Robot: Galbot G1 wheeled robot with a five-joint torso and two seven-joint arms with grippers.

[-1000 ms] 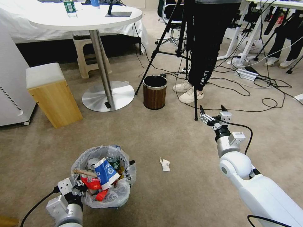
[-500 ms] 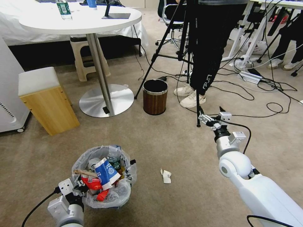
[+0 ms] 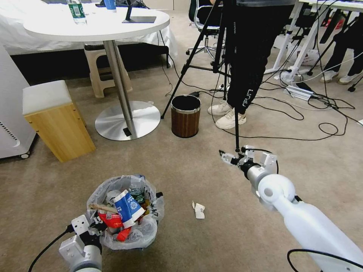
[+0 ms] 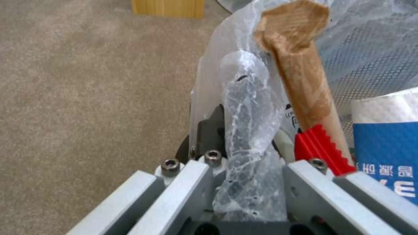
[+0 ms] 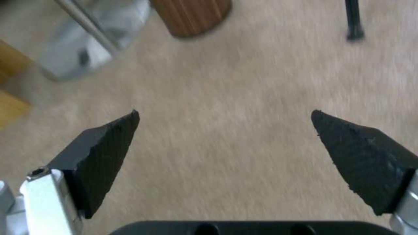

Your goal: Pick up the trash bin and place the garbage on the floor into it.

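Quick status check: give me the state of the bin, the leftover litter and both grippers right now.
trash bin: upright on the carpet, nearly full, held at its bag rim.
crumpled white tissue: on the floor, right of the bin, untouched.
left gripper: shut on the bin's plastic liner.
right gripper: open, empty, above bare carpet.
brown bin: upright, apart from both.
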